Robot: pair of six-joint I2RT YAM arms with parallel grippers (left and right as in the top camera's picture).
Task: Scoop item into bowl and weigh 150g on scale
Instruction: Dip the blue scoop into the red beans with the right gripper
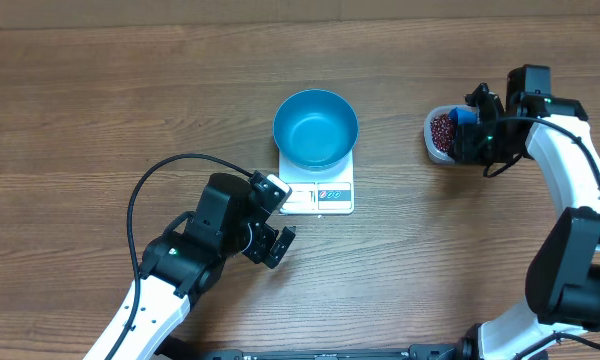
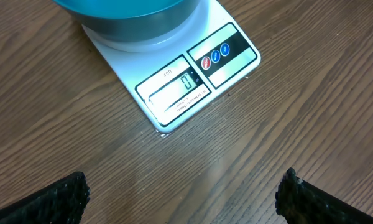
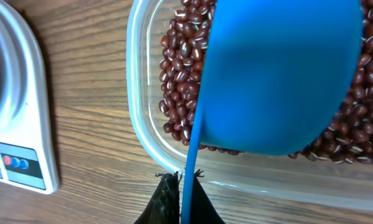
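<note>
Scoop step: right pincer (image 3: 179, 200) clenched on scoop (image 3: 280, 74) above beans (image 3: 180, 68), left pincer (image 2: 181, 196) released. Next: dig, carry to bowl (image 1: 315, 125).

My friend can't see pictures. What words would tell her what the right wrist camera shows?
The right gripper pinches the thin handle of a blue scoop, which covers much of a clear plastic tub of small red-brown beans. At the left edge, a corner of the white scale sits on the wooden table.
</note>
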